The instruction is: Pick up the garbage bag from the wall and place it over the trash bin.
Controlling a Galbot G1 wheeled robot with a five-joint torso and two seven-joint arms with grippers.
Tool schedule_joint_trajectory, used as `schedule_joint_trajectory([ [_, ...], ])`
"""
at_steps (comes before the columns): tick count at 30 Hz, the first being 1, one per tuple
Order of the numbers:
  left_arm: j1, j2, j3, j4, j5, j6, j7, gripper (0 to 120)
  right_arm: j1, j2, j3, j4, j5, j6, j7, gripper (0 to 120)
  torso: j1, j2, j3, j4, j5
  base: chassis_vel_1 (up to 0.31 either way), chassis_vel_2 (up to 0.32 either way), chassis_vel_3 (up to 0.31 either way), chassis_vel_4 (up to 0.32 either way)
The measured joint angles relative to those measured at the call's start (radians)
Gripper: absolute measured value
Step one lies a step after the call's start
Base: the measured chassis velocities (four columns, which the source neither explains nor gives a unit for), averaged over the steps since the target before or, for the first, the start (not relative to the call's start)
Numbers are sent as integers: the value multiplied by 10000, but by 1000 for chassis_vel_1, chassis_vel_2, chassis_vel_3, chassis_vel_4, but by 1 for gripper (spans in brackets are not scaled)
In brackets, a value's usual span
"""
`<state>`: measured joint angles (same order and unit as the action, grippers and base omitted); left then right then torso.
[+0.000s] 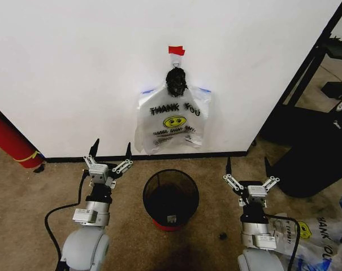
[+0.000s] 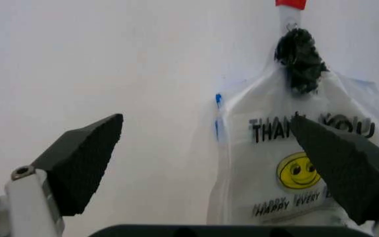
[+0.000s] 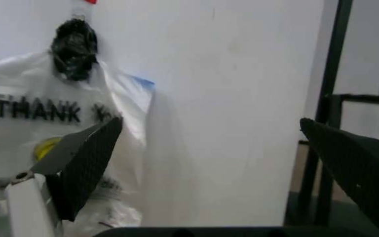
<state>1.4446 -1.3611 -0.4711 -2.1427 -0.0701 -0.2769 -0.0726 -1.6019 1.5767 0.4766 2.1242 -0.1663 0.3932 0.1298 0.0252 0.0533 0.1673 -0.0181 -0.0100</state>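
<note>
From the head view, the garbage bag (image 1: 172,125) hangs flat against the wall (image 1: 74,68), gathered at its top into a dark knot on a hook, with a small piece of red tape (image 1: 176,50) just above the knot. The trash bin (image 1: 171,199) stands on the carpet directly below the bag, near the black baseboard (image 1: 69,158). The left pincer (image 1: 110,154) is held low to the left of the bin, its fingers spread wide and holding nothing. The right pincer (image 1: 250,167) is to the right of the bin, likewise spread wide and empty. More bags alike (image 1: 323,237) lie on the floor to the right of the bin, beyond the right arm.

In the left wrist view, the bag (image 2: 288,168) shows with its "THANK YOU" print and yellow smiley face, well apart from the left pincer (image 2: 232,163), whose two dark fingers stand far apart.

In the right wrist view, the bag (image 3: 38,128) hangs on the wall, apart from the right pincer (image 3: 209,163), open wide with nothing between its fingers. A black frame (image 3: 331,98) stands beside the wall's edge.
</note>
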Motion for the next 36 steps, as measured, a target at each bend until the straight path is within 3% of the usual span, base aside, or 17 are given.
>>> schedule_joint_trajectory([
  [5,179,113,-195,-116,-797,345,173,100,182,-50,133,-227,575,883,-894,100,0,0,0,3,3,0,0,0,0],
  [11,195,662,-529,-84,-818,-59,871,100,71,-505,32,-171,1427,556,-1508,100,0,0,0,-1,-1,0,0,0,0],
  [19,437,822,-699,51,-769,-879,1859,100,135,-1703,-70,-605,1253,824,-1356,100,0,0,0,0,1,0,0,0,0],
  [24,459,637,-601,78,-866,-913,1663,100,467,-1705,-472,-657,1555,791,-699,100,0,0,0,-1,-1,0,0,0,0],
  [28,478,570,-512,60,-850,-911,1561,100,1155,-1551,-1187,-690,3210,479,-541,100,0,0,0,0,0,0,0,0,0],
  [36,629,509,-416,197,-590,-1042,1725,100,3597,-1704,-2573,-1954,8400,-299,-1299,100,0,0,0,0,-1,0,0,0,0],
])
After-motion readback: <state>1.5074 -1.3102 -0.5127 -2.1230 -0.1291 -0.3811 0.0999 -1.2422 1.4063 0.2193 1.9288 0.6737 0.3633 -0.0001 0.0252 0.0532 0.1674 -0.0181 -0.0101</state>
